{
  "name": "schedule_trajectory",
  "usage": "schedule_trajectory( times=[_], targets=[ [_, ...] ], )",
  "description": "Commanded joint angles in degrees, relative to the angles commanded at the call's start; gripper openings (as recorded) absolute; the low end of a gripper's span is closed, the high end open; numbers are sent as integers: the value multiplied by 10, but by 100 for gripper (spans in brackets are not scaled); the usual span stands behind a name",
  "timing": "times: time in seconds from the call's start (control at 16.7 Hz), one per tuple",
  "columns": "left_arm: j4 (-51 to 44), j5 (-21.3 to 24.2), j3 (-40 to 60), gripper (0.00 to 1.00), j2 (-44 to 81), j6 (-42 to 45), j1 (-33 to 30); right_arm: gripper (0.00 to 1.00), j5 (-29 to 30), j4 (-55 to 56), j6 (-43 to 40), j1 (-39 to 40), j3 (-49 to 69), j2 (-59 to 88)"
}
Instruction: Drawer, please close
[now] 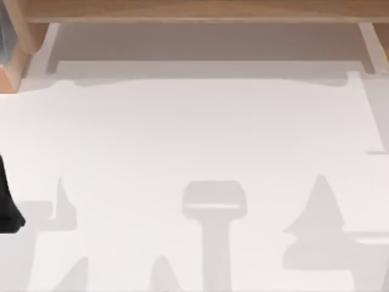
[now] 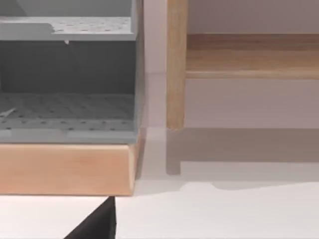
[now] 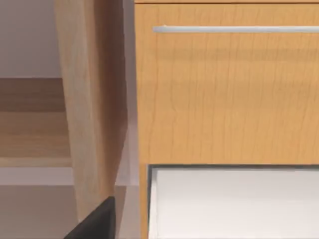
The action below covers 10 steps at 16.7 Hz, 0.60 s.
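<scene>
A grey rack stands in the left wrist view, with perforated shelves and a light wooden base facing me. Its corner sits at the top view's far left edge (image 1: pixel 9 58). A dark part of my left gripper (image 2: pixel 94 224) lies just in front of that base, apart from it. In the top view the left arm (image 1: pixel 7 204) is a black shape at the left edge. A dark part of my right gripper (image 3: pixel 97 221) sits before a wooden front with a silver bar handle (image 3: pixel 234 30).
A wooden frame rail (image 1: pixel 194 11) runs along the back of the white table (image 1: pixel 200 134). Upright wooden posts (image 2: pixel 175 64) (image 3: pixel 84 99) stand beside the rack and the drawer unit. Shadows of the arms fall on the table's near half.
</scene>
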Motion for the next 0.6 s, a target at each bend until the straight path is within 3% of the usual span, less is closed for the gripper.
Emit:
schedule_trajectory(
  times=[0.3,0.6],
  targets=[
    [0,0,0,100,0,0,0,100,2,2,-6,1,-3,0],
    [0,0,0,100,0,0,0,100,-1,62,-115,-22,-8,47]
  ],
)
